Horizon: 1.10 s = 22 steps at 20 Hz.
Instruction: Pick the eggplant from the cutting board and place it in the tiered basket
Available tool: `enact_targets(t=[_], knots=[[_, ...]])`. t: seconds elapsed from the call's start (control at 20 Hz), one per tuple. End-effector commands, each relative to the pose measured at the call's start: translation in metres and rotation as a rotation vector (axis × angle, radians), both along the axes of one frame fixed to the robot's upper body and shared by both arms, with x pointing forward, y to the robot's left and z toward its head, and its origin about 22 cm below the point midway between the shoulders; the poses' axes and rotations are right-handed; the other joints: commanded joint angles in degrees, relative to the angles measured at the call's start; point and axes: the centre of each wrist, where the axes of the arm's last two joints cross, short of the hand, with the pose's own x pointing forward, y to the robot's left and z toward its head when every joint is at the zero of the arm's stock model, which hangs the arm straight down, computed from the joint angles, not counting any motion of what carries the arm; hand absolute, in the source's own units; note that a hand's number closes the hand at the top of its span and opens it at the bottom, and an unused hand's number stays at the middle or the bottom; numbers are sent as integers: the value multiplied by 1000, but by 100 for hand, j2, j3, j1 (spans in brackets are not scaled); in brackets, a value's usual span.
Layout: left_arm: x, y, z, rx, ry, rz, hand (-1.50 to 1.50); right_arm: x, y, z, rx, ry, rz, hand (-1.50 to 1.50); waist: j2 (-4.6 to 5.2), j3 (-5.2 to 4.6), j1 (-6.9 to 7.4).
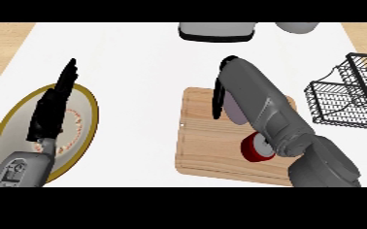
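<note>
Here the right hand point(218, 99) hangs over the board point(204, 155), just beside the eggplant point(235, 112) lying there; whether it has hold I cannot tell. Best to wrap it fully before lifting toward the basket point(337, 97). The left hand point(49, 114) rests open above the plate point(86, 109). One eggplant, one board, one basket, one plate, two hands.

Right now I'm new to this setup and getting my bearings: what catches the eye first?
The grey right forearm lies across the wooden cutting board at centre, its black right hand at the purple eggplant, with a red round object nearby. The black wire tiered basket stands at right; the left hand rests open above a gold-rimmed plate at left.
</note>
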Motion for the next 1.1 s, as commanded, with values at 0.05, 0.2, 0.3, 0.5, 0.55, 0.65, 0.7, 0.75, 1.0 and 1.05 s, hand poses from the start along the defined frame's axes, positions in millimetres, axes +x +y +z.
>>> enact_targets(t=[0.05, 0.2, 0.3, 0.5, 0.55, 0.65, 0.7, 0.75, 1.0, 1.05], knots=[[5, 2, 11, 5, -12, -17, 0, -8, 2, -17, -102, 102, -34, -150, 9, 2, 48], [3, -1, 2, 3, -12, -23, 0, -17, -7, -39, -84, 119, -65, -150, 12, 1, 45], [0, 3, 3, -4, 1, 1, 0, -10, -2, -22, -86, 130, -61, -150, 2, 2, -1], [9, -10, 1, 8, -7, -20, 0, -16, -1, -33, 17, 247, 79, 150, 13, 0, 48], [7, 0, 2, 2, -12, -2, 0, -15, 3, -29, 20, 239, 147, 150, -16, 0, 9], [0, 6, -4, 9, -10, -20, 0, -15, 4, -29, -7, 195, 154, 150, 23, 0, 112], [-4, 6, -13, 4, 4, -14, 0, -12, 9, -19, -10, 204, 164, 150, -3, -3, 45], [-5, -3, -13, -2, -2, -21, 0, -15, 0, -31, -20, 190, 130, 150, 29, 1, 98], [1, -5, 3, 19, -16, -5, 0, -11, 8, -17, 31, 100, -25, 150, -6, 3, 35], [-6, 1, -5, 5, -4, -6, 0, -10, 15, -11, 32, 87, -35, 150, -14, 1, 58]])
